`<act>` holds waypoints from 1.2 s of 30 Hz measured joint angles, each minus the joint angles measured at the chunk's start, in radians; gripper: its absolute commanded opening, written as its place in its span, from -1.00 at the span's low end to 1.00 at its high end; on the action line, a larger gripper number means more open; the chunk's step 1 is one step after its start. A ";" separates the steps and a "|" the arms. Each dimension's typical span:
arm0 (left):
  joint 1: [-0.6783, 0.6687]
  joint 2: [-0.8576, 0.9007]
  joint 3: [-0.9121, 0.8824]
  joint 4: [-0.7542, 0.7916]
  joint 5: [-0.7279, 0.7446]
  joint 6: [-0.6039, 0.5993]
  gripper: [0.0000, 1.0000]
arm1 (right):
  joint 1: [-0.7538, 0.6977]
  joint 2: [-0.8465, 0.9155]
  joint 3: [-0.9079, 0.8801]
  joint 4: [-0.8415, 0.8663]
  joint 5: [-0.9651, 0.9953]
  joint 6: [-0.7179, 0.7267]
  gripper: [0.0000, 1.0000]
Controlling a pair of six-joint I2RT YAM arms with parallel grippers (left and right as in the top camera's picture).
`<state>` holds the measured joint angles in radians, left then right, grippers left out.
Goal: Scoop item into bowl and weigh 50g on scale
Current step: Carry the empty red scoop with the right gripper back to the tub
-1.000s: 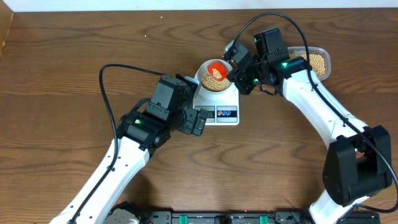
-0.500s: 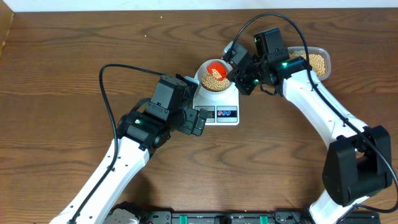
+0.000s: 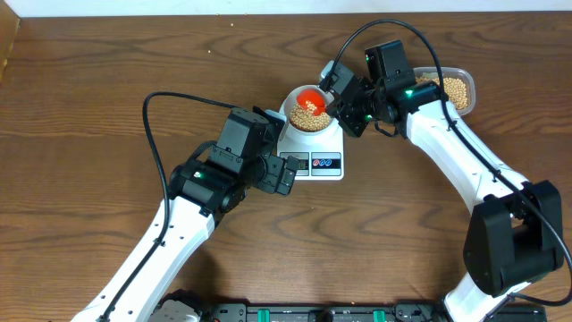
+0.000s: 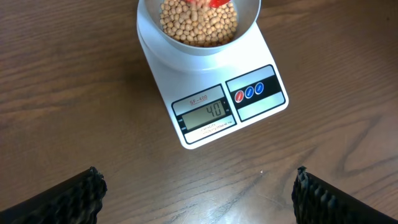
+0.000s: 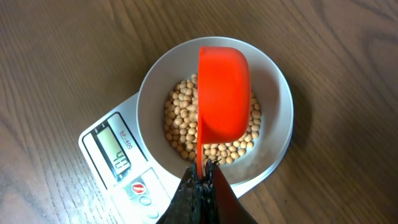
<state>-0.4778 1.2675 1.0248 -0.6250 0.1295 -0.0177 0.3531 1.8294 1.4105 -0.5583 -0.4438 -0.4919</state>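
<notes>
Scoop [image 5: 222, 93], orange, tight in right fingers [image 5: 183, 199] over bowl [image 5: 280, 106] of beans [image 5: 180, 124] on scale [image 4: 261, 106]; left fingers [image 4: 68, 199] wide apart.

I see a brown wood-grain table [image 3: 89, 80] filling the overhead view. A clear plastic tub [image 3: 469, 88] sits toward its far right. An orange-red scoop [image 5: 222, 93] shows in my right wrist view, thin handle toward the lower edge. A black rail [image 3: 313, 314] lines the near edge.

- A robotics lab, by the look: left arm [image 3: 170, 237] and right arm [image 3: 456, 152] rise from a black rail [image 3: 313, 314].
- Loose black cables [image 3: 148, 134] loop over a plain wood-grain bench [image 3: 80, 80].
</notes>
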 measured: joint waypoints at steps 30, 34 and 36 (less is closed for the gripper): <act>0.000 0.000 0.000 0.000 0.000 0.000 0.96 | 0.000 0.000 0.000 0.000 0.000 -0.012 -0.98; 0.000 0.000 0.000 0.000 0.000 0.000 0.96 | 0.000 0.000 0.000 0.002 -0.007 -0.011 -0.98; 0.000 0.000 0.000 0.000 0.000 0.000 0.96 | -0.004 0.000 0.000 0.006 -0.025 -0.007 -0.98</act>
<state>-0.4778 1.2675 1.0248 -0.6250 0.1295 -0.0177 0.3492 1.8294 1.4105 -0.5526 -0.4690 -0.4992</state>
